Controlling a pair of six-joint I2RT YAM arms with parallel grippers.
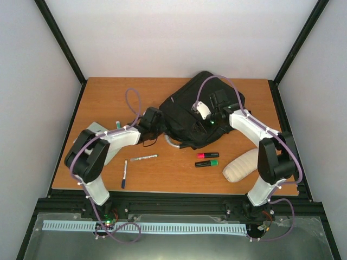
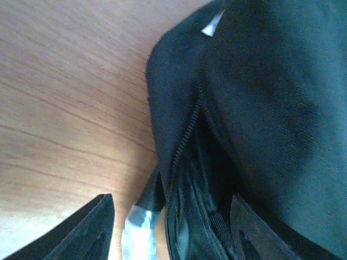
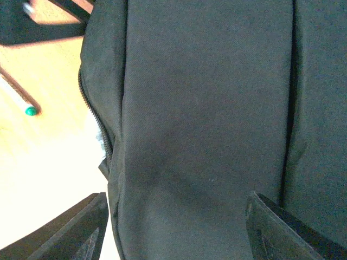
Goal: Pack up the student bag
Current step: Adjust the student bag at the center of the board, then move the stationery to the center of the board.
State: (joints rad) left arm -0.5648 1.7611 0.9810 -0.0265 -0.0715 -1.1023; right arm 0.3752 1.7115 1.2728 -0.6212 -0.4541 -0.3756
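Where the large black soft fabric backpack (image 1: 200, 116) lies, left gripper (image 2: 172, 201) is spread open astride its zipper (image 2: 187, 135). Likewise released: right gripper (image 3: 178, 199).

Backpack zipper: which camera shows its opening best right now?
Left wrist: the zipper runs down mid-frame, parted, with lining visible inside. Right wrist catches only a short stretch along the backpack edge. Top external shows the whole backpack, but the zipper is too small to make out.
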